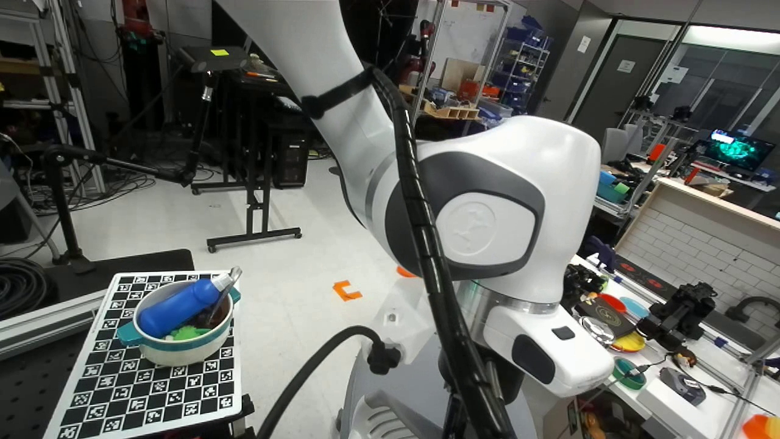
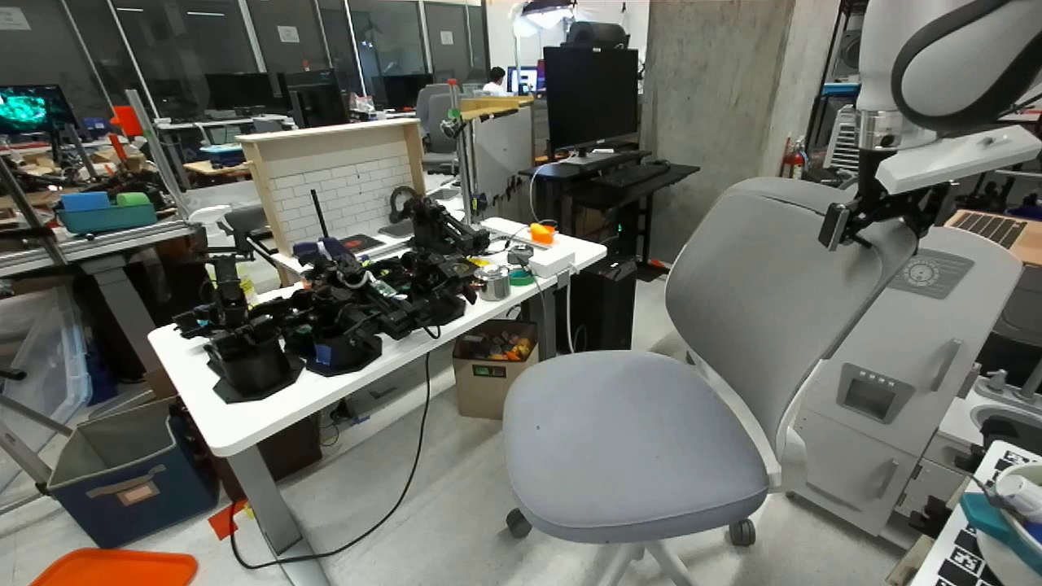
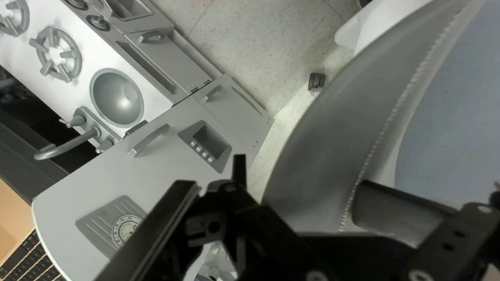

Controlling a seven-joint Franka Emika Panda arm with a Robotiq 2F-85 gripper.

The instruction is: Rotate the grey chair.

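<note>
The grey chair [image 2: 757, 285] has a curved backrest and a padded seat [image 2: 635, 448], and stands upright on casters. My gripper [image 2: 875, 228] is at the top corner of the backrest. Its fingers are spread, one in front of the seat-side face and one toward the rear. In the wrist view the backrest [image 3: 332, 156] with its seam runs between the open fingers of the gripper [image 3: 291, 183]. I cannot tell whether either finger touches it. In one exterior view the fingers of the gripper are out of the picture.
A grey toy kitchen [image 2: 871, 391] stands close behind the backrest; its sink [image 3: 117, 97] shows in the wrist view. A white table [image 2: 407, 358] with black robot arms is across from the seat. A bowl [image 1: 183, 350] with a blue bottle sits on a patterned board [image 1: 109, 372].
</note>
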